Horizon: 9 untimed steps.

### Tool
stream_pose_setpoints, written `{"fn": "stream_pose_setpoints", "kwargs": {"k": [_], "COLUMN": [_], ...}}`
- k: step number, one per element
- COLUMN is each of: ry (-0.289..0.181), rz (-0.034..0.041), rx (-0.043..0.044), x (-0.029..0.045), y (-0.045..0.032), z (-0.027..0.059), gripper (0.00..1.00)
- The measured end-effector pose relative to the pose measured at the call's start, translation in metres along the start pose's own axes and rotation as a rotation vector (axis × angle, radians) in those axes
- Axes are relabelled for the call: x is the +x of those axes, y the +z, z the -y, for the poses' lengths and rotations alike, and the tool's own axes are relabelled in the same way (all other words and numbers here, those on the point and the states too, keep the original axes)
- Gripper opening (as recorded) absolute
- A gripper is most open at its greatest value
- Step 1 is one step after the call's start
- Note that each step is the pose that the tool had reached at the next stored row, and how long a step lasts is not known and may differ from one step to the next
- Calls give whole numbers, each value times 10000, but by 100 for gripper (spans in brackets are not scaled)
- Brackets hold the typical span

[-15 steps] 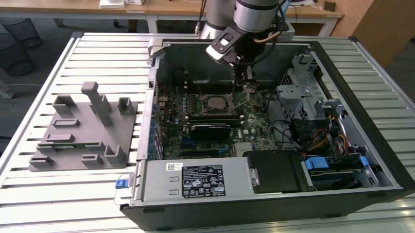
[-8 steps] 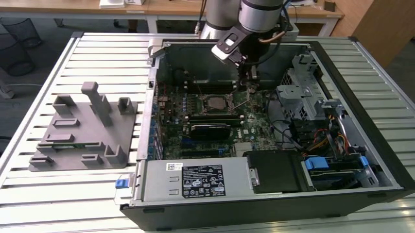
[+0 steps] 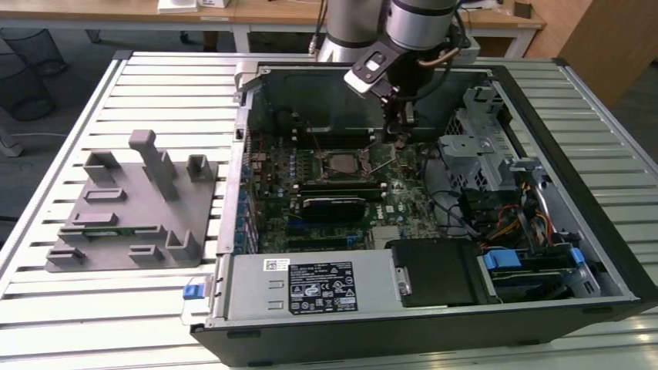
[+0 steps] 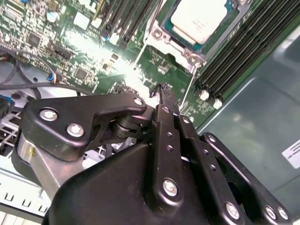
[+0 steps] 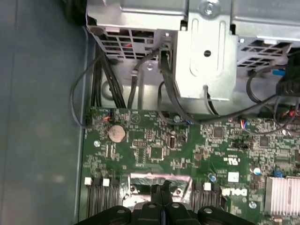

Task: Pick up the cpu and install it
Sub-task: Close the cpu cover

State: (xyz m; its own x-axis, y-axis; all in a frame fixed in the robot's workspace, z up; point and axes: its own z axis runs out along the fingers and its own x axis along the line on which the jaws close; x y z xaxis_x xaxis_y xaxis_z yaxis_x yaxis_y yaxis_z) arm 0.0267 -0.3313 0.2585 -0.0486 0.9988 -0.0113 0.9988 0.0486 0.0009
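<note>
We find the cpu point(image 4: 201, 18) lying flat in the socket point(image 4: 158, 33), its pale metal top facing up and the socket's silver frame around its edges. We judge the placing part of the task done, though we cannot tell whether the frame is latched down.

The chip is close to square, so no long axis matters. Its edges run in line with the memory slots point(image 4: 234, 51) that flank the socket.

The gripper point(image 4: 161, 89) hangs just beside the socket and above the motherboard point(image 5: 187, 154), touching neither. In both wrist views its two fingers are pressed tip to tip, with nothing between them.

The relation that counts is this. In the exterior view the gripper point(image 3: 399, 132) stands to the socket's right and a little beyond it, so the cpu lies off the fingertips toward the exterior view's left and nearer that camera. In the second wrist view it sits out past the tips and not under them. There is one arm, so no choice of hand arises.

Further from the socket, on the gripper's side, stands the metal drive cage point(image 5: 206, 51) with black cables trailing from it. A silver box point(image 3: 308, 285) with a label lies on the socket's near side in the exterior view. All of this sits inside the open case point(image 3: 606, 231). The grey fixture point(image 3: 129, 204) is well apart from the socket, outside the case on the exterior view's left.
</note>
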Motion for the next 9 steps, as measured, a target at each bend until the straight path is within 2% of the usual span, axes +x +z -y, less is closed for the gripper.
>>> {"fn": "stream_pose_setpoints", "kwargs": {"k": [9], "ry": [-2], "rz": [2], "rx": [1], "x": [36], "y": [25], "z": [-138], "gripper": [11]}}
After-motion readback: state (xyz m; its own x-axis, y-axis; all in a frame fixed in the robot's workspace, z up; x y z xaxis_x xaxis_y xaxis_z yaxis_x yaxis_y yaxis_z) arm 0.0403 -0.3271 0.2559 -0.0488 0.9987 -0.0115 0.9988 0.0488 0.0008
